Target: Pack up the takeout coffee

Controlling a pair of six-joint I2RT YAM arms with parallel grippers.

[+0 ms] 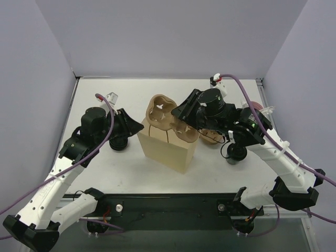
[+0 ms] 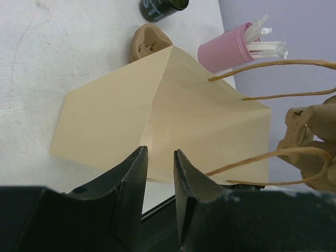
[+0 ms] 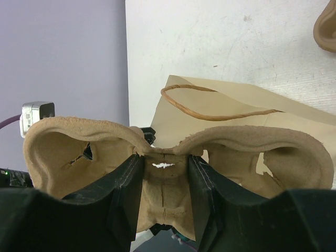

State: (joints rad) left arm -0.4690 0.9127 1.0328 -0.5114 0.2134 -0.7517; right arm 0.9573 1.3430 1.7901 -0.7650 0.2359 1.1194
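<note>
A tan paper bag (image 1: 170, 149) stands open in the middle of the table. Over its mouth hangs a brown pulp cup carrier (image 1: 160, 107), and my right gripper (image 1: 184, 111) is shut on the carrier's middle ridge (image 3: 165, 178). In the right wrist view the bag (image 3: 220, 100) and one string handle (image 3: 210, 113) lie just beyond the carrier's empty cup wells (image 3: 252, 152). My left gripper (image 1: 139, 126) sits at the bag's upper left corner. Its fingers (image 2: 137, 168) stand slightly apart, with the bag's side (image 2: 199, 121) just past the tips. One black coffee cup (image 1: 234, 153) stands right of the bag.
A stack of black lids (image 1: 118, 143) sits partly under the left arm. At the right are a pink cup of stirrers (image 1: 257, 109) and a second brown pulp piece (image 1: 212, 137). The table's right edge runs just past the pink cup.
</note>
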